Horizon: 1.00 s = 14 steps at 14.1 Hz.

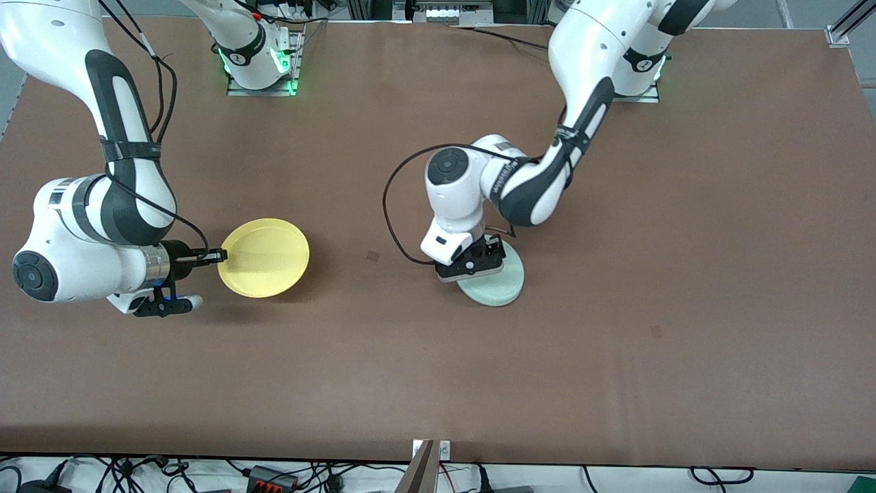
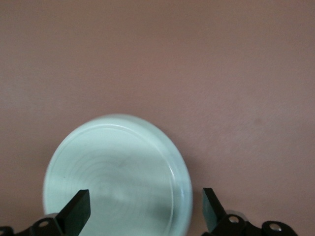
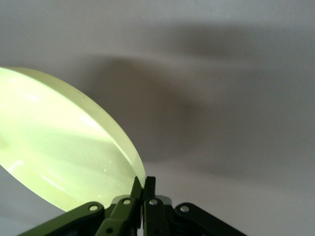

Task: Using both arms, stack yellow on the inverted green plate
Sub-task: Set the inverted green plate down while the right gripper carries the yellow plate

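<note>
The yellow plate (image 1: 267,257) is toward the right arm's end of the table. My right gripper (image 1: 220,256) is shut on its rim, and in the right wrist view the fingers (image 3: 143,182) pinch the edge of the plate (image 3: 64,147), which is raised and tilted with its shadow on the table below. The green plate (image 1: 505,284) lies upside down near the table's middle, its ringed underside facing up (image 2: 118,172). My left gripper (image 1: 472,263) hovers low over it, open and empty (image 2: 145,196), one finger over the plate and the other just past its rim.
The brown table (image 1: 616,376) has a small dark mark (image 1: 372,255) between the two plates and another (image 1: 655,331) toward the left arm's end. Cables lie along the table's front edge.
</note>
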{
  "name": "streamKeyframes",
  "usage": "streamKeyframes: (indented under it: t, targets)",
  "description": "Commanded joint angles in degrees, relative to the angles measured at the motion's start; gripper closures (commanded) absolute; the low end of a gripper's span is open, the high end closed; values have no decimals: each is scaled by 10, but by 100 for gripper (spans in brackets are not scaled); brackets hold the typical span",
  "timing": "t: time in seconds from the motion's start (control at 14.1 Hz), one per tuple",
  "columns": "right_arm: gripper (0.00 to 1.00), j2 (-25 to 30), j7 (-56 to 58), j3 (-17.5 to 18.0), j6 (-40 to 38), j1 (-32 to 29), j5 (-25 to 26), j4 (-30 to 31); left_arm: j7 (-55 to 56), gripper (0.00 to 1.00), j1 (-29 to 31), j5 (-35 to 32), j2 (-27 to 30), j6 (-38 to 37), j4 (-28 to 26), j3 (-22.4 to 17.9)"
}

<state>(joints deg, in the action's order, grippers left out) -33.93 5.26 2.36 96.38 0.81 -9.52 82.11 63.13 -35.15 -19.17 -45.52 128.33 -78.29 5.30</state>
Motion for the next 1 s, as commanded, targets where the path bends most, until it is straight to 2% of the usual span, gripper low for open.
streamKeyframes:
  t: [0.0,0.14,0.28,0.5,0.57,0.71,0.92]
  targets:
    - [100,2,4,-2,-11,25,-4,-34,7,0,4,31,2,31,0,4]
    - [100,-1,3,-2,-10,45,-6,-34,0,0,12,31,3,30,-1,4]
    - [100,-2,-2,-2,-8,78,-9,-35,-34,0,34,28,28,21,-15,2]
    - [100,-5,-31,-1,-4,126,-11,-36,-162,0,81,29,80,-92,-30,4]
    - [100,-10,-45,-1,-1,142,-24,-37,-220,0,92,29,96,-143,-30,4]
    - [100,-27,-85,-1,17,161,-84,-48,-295,0,115,30,121,-212,-33,4]
    - [100,-81,-174,-1,33,208,-154,-97,-411,0,141,34,185,-295,-51,12]
